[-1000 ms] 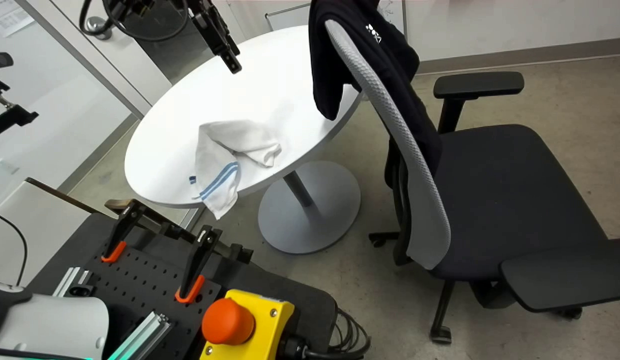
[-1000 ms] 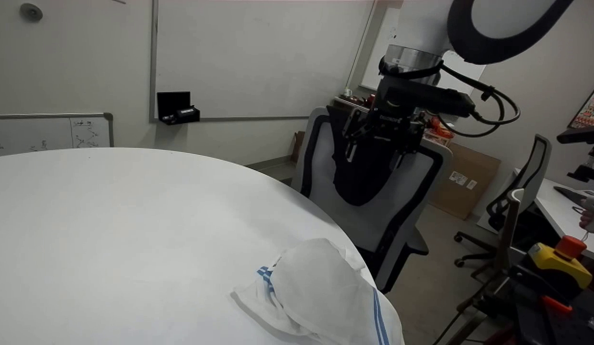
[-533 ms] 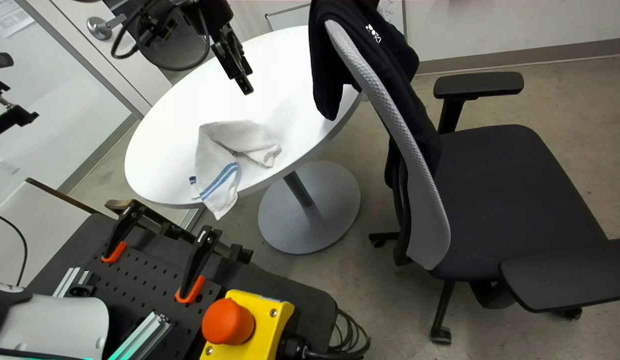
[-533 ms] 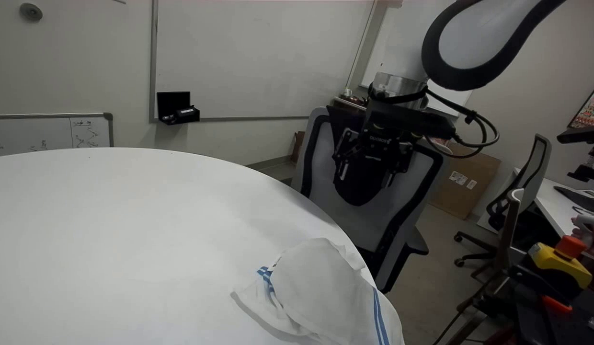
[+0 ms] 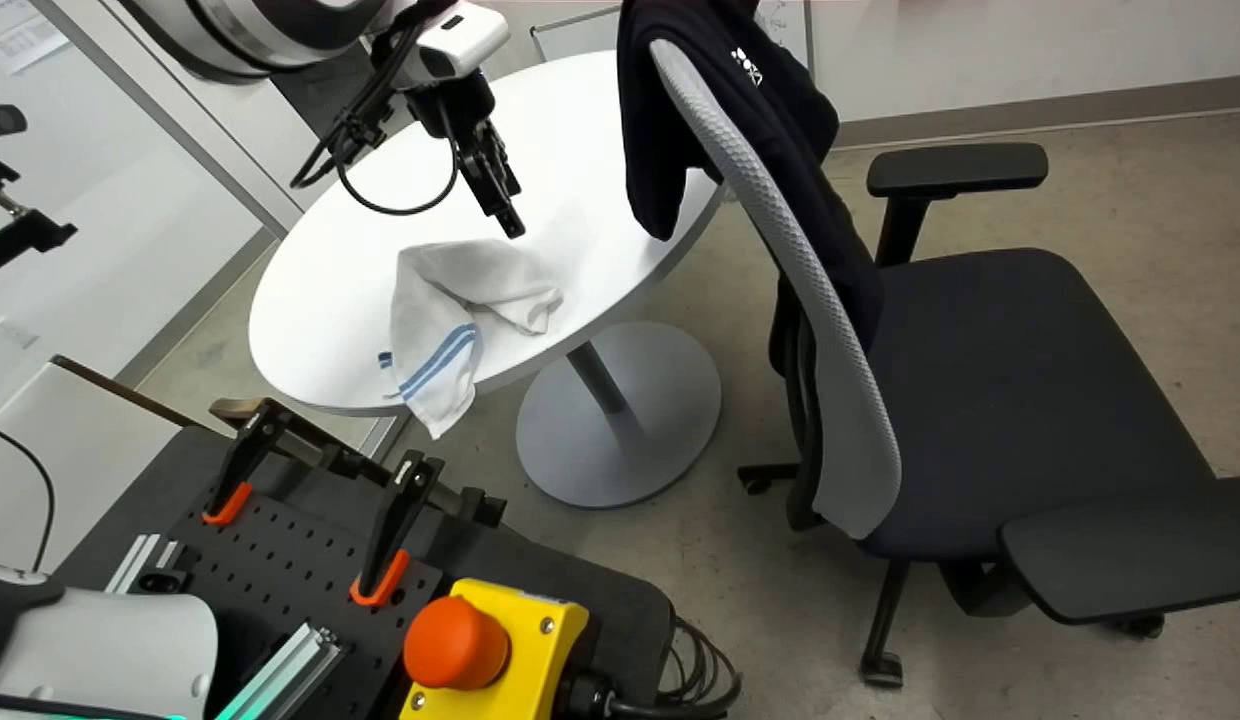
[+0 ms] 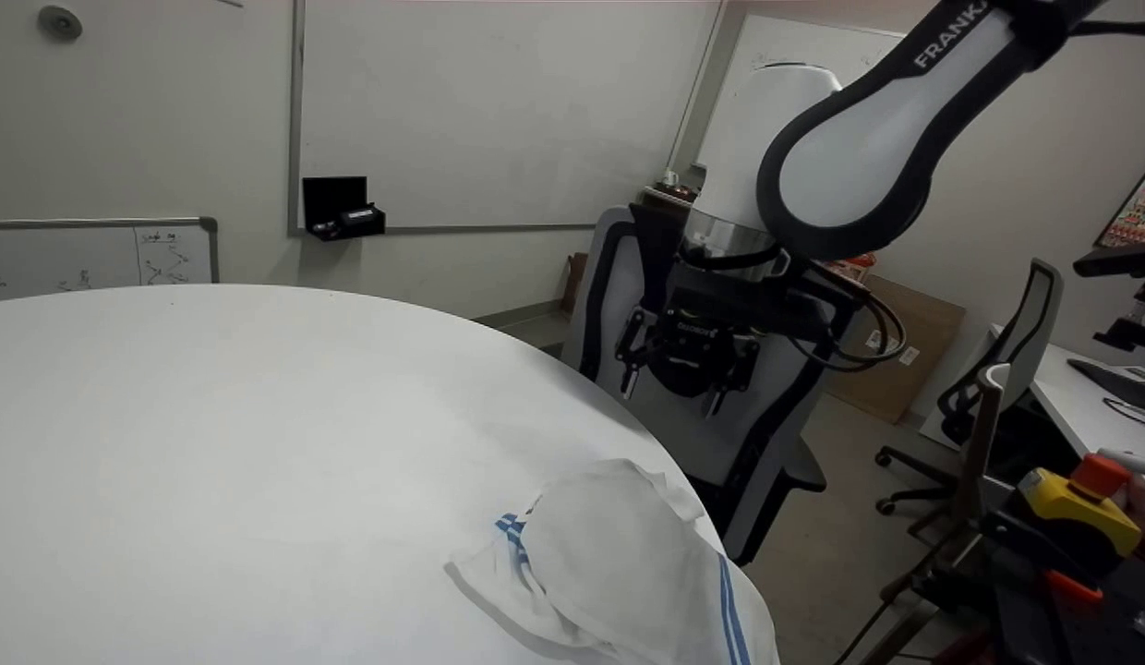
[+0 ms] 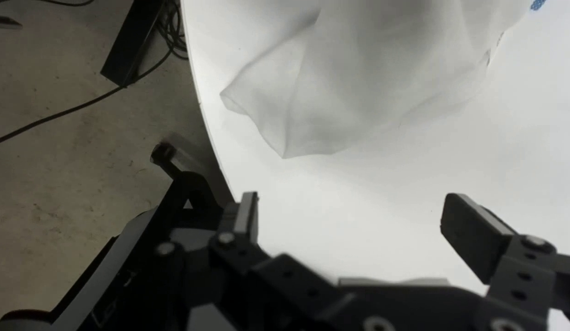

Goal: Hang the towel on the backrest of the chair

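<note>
Spread wide, the gripper (image 7: 354, 220) hangs over the white tabletop (image 6: 259, 443) with its fingers (image 7: 473, 234) pointing down. The wrist view shows bare tabletop between them. Near the fingers, but apart from them, lies the towel (image 6: 628, 563). It is white and all crumpled up, and it rests by the edge of the tabletop. One blue-striped end droops over the side. In an exterior view, the chair (image 5: 1030, 400) stands close to the tabletop, with its grey backrest (image 5: 850, 440) turned that way. Black cloth (image 5: 790, 140) hangs over the top of the backrest.
</note>
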Motion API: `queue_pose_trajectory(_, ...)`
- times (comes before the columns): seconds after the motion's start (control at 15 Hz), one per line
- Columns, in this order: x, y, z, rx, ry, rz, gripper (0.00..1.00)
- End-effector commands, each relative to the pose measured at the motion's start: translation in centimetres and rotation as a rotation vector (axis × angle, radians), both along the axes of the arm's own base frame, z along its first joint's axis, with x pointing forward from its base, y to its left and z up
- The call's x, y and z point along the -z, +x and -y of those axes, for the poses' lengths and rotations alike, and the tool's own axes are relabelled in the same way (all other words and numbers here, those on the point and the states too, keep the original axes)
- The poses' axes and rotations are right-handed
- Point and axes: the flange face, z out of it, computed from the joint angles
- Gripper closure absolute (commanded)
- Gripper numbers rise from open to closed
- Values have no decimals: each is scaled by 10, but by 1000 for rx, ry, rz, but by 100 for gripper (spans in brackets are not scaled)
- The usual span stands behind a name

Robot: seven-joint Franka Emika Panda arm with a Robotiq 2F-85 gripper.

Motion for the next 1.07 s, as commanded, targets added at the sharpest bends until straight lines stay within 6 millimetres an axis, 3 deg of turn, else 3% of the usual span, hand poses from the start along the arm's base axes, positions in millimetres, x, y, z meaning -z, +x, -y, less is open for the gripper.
queue_pose_trajectory(0.0, 30, 11, -13, -21, 0, 14, 0)
queue_pose_trajectory(0.4, 67, 10, -18, -28, -10, -25, 0)
queue_pose_trajectory(0.47, 71, 10, -18, -28, -12, -29, 4)
queue_pose_trajectory(0.6, 78, 11, -17, -31, -14, -34, 12)
queue_pose_trajectory(0.73, 84, 11, -18, -36, -17, -40, 32)
queue_pose_trajectory(1.0, 92, 9, -16, -42, -21, -50, 58)
